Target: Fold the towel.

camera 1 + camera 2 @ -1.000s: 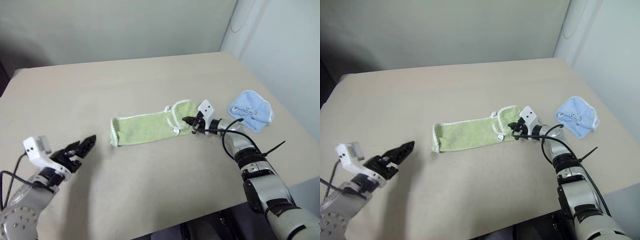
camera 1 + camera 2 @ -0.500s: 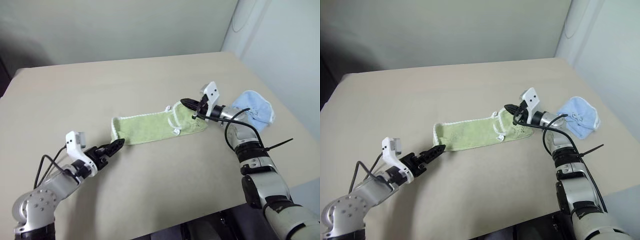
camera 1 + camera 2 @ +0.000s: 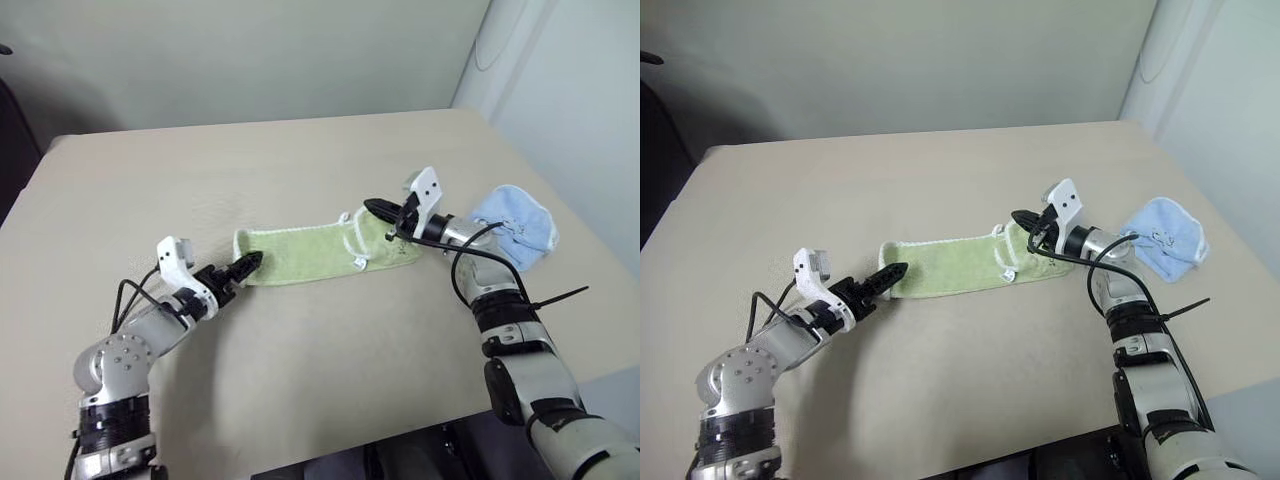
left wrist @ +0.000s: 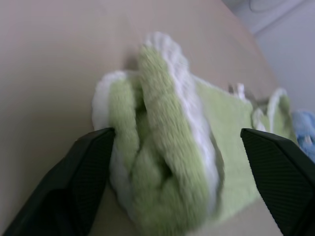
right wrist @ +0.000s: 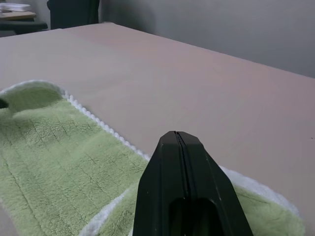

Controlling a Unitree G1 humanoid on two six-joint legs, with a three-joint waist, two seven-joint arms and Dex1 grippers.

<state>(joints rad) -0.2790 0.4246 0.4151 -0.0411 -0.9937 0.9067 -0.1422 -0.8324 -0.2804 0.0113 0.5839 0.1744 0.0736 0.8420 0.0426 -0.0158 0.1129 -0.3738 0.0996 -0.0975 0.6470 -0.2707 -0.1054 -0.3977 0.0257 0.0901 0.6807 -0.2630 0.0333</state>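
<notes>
The towel lies on the tabletop as one long strip, stretched between the two claws. It looks half folded already, so I think the next fold brings one short end over to the other. That would be why a claw sits at each end.

The left claw is at the far left end of the strip. Its two fingers stand wide apart, one on each side of the bunched-up end. The thick green cloth sits right in the gap between them. They are not squeezing it yet. The left arm is stretched out low over the tabletop, and its claw points forward and a bit down at the towel's edge.

The right claw is at the other end. Its fingers are pressed tight together. The right end of the towel is raised a little just under the tip, so it seems to be pinching the edge, but I cannot be sure. The right arm reaches forward, and its claw points flat and toward the left claw.

A small blue cloth lies behind the right claw, apart from the towel.
</notes>
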